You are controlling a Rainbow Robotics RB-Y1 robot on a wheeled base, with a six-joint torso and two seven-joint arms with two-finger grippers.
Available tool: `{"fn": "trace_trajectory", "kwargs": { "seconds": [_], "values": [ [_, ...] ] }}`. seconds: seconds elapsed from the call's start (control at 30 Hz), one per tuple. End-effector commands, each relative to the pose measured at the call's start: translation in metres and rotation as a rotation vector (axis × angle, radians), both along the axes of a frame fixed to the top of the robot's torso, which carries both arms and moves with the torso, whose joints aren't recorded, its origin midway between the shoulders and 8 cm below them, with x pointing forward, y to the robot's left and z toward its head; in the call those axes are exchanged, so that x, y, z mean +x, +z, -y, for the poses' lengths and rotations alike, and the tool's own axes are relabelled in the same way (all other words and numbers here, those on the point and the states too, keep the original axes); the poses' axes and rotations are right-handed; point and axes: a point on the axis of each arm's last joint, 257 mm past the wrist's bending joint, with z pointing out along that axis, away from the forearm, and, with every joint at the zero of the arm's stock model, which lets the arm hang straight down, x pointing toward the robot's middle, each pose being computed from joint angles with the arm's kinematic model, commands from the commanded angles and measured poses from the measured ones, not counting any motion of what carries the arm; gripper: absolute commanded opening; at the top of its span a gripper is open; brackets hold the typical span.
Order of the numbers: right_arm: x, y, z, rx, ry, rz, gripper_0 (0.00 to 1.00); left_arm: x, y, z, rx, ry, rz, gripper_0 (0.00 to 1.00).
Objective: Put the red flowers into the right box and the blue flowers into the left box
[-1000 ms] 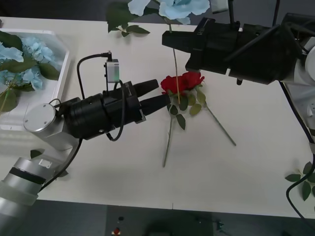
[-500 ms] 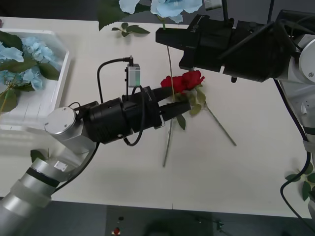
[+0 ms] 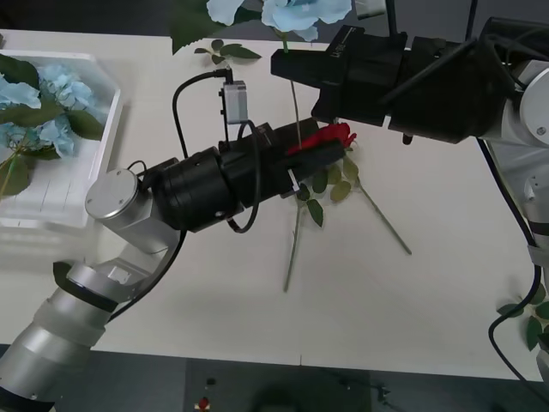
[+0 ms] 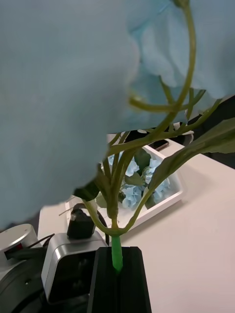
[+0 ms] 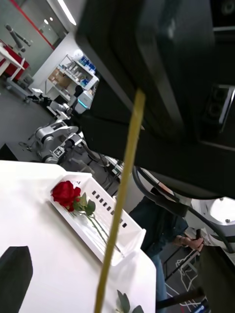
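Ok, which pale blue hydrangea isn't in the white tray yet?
The pale blue hydrangea held upright by its stem in the right gripper; the others lie in the white tray.

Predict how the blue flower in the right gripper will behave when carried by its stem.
Probably top-heavy: the blue flower carries a big bloom above the right gripper, which pinches only its thin stem. Likely whippy: the long stem below looks slightly bowed.

Setting: robotics lab or open workspace. Evidence: other robot arms (image 5: 54, 139) standing on a grey floor, stocked shelving (image 5: 73, 73), ceiling strip lights (image 5: 63, 10), glass partition with red trim (image 5: 29, 24), plain white tabletop (image 3: 412, 283).
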Motion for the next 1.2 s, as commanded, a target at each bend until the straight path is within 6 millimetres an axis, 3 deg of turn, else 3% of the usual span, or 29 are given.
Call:
{"fn": "trace_trajectory", "kwargs": {
  "seconds": [0.03, 0.1, 0.13, 0.17, 0.8, 0.83, 0.87, 0.93, 1.2],
  "values": [
    [-0.009, 0.017, -0.013, 0.008, 0.027, 0.044, 0.00, 0.003, 0.031, -0.005, -0.052, 0.007, 0.043, 0.65],
    [-0.009, 0.017, -0.014, 0.008, 0.027, 0.046, 0.00, 0.002, 0.032, -0.006, -0.055, 0.006, 0.044, 0.33],
    [-0.009, 0.017, -0.013, 0.007, 0.027, 0.046, 0.00, 0.003, 0.033, -0.006, -0.057, 0.007, 0.044, 0.12],
    [-0.009, 0.017, -0.014, 0.008, 0.027, 0.046, 0.00, 0.004, 0.032, -0.007, -0.057, 0.010, 0.043, 0.02],
    [-0.008, 0.017, -0.013, 0.013, 0.026, 0.036, 0.00, 0.010, 0.033, -0.015, -0.057, 0.032, 0.042, 0.00],
    [-0.008, 0.018, -0.013, 0.012, 0.024, 0.039, 0.07, 0.011, 0.033, -0.016, -0.055, 0.035, 0.043, 0.00],
    [-0.007, 0.017, -0.013, 0.012, 0.022, 0.037, 0.21, 0.011, 0.033, -0.017, -0.054, 0.037, 0.043, 0.00],
    [-0.007, 0.017, -0.013, 0.011, 0.022, 0.038, 0.99, 0.012, 0.034, -0.020, -0.058, 0.038, 0.041, 0.00],
    [-0.007, 0.017, -0.013, 0.019, 0.022, 0.017, 1.00, 0.019, 0.037, -0.042, -0.080, 0.056, 0.020, 0.00]
  ]
}}
